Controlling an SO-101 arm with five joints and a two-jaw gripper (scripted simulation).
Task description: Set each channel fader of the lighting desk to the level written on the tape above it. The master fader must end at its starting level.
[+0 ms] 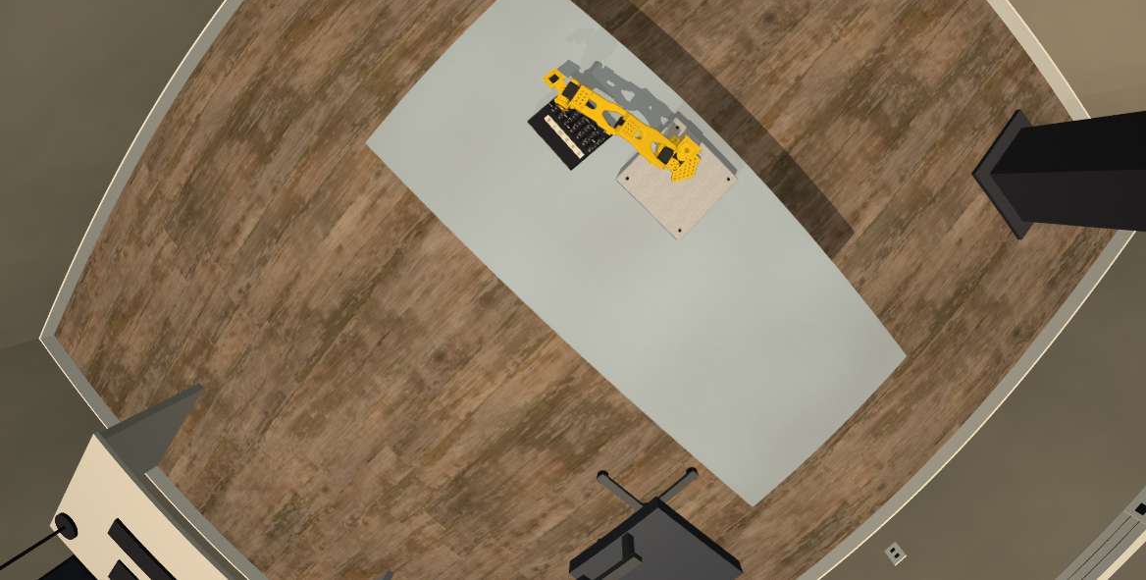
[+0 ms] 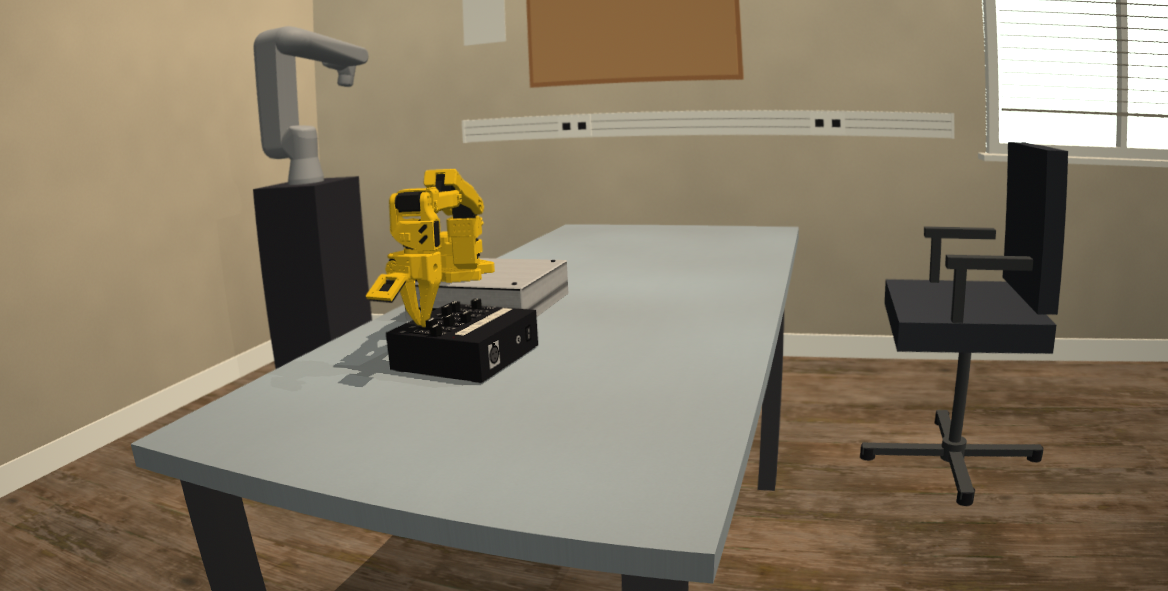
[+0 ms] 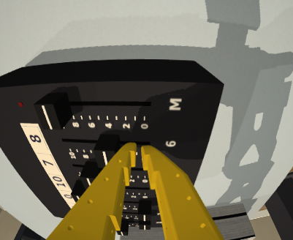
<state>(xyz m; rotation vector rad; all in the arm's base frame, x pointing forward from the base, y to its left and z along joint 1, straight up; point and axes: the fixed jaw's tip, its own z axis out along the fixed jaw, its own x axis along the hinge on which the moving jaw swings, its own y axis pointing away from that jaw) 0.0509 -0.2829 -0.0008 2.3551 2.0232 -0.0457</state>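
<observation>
The black lighting desk (image 1: 548, 138) (image 2: 441, 358) (image 3: 133, 71) lies under my gripper (image 2: 422, 323) (image 3: 138, 146). The gripper is shut and holds nothing. Its tips are low over the channel 6 slot, on the 0 side of the channel 6 knob (image 3: 107, 148). That knob is around mid-scale; its exact level is unclear. The master knob (image 3: 54, 110) is near the top of its scale. The channel 5 knob (image 3: 90, 170) and channel 4 knob (image 3: 80, 188) are partly behind the left finger. The tape (image 1: 563, 135) (image 2: 482, 322) shows 8 nearest the master, then 7 and 10. Lower channels are partly hidden.
The desk stands on the grey table (image 1: 641, 319) (image 2: 653, 358). A pale base board (image 1: 677, 202) (image 2: 543, 280) with dark screws lies beside it, under the arm's base. An office chair (image 2: 968, 325) and a black pedestal (image 2: 306, 259) with a grey arm stand off the table.
</observation>
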